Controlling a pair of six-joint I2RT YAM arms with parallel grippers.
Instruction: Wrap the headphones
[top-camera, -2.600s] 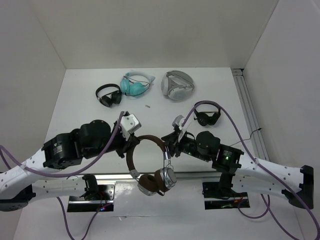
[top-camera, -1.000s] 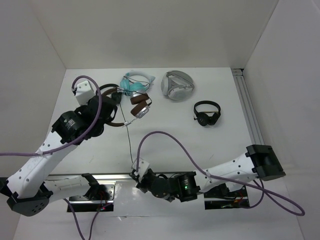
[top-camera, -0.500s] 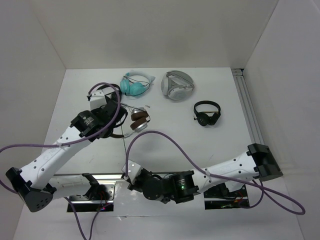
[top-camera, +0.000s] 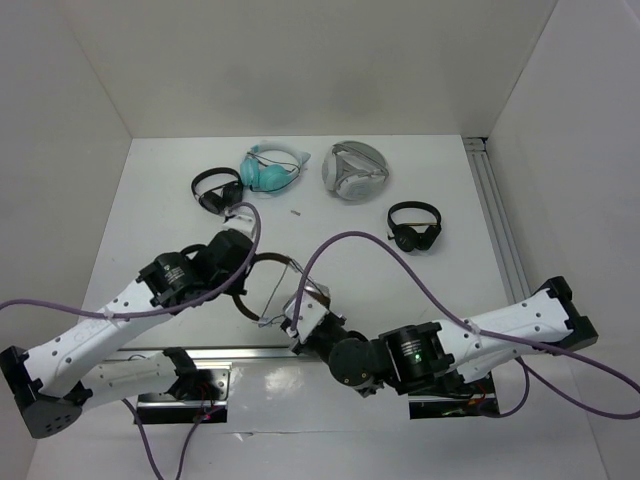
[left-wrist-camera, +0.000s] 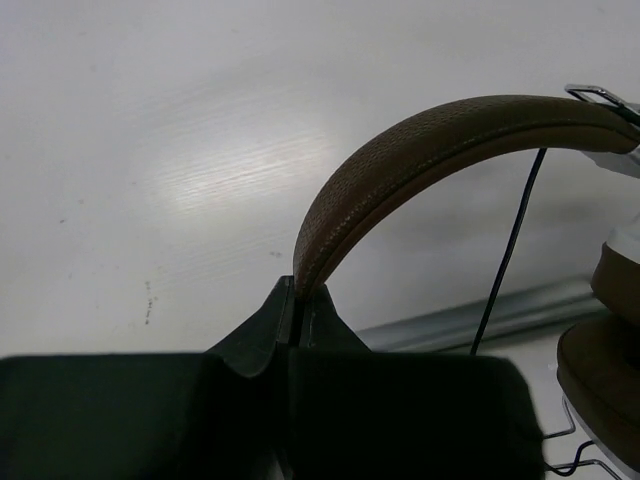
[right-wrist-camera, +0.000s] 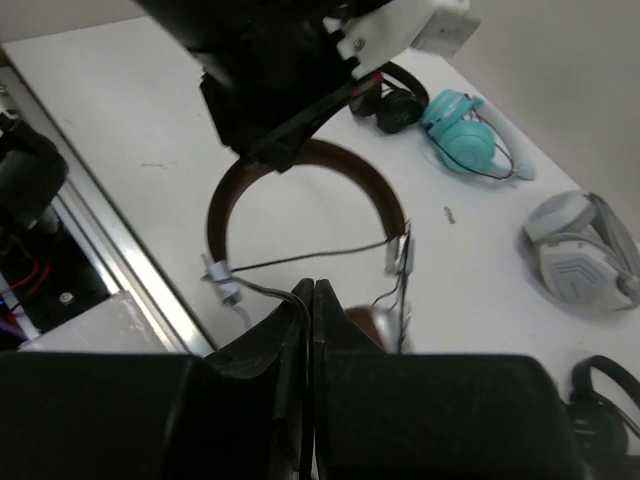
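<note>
From above, the headphones (top-camera: 272, 258) sit near the front middle of the counter (top-camera: 450, 190). Left wrist: the left jaws clamp the brown headband (left-wrist-camera: 420, 140), with the thin black cable (left-wrist-camera: 510, 250) running just beside. Right wrist: the right jaws pinch tight on the cable, below the headband's arc.

Pinched the black cable (right-wrist-camera: 300, 256) in the right gripper (right-wrist-camera: 308, 292) by the desk's near edge; clamped the brown headband (right-wrist-camera: 345, 158) in the left gripper (right-wrist-camera: 271, 157).

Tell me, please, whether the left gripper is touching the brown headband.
Touching. The left wrist view shows the left gripper shut on the middle of the headband, pinching it with no gap.
</note>
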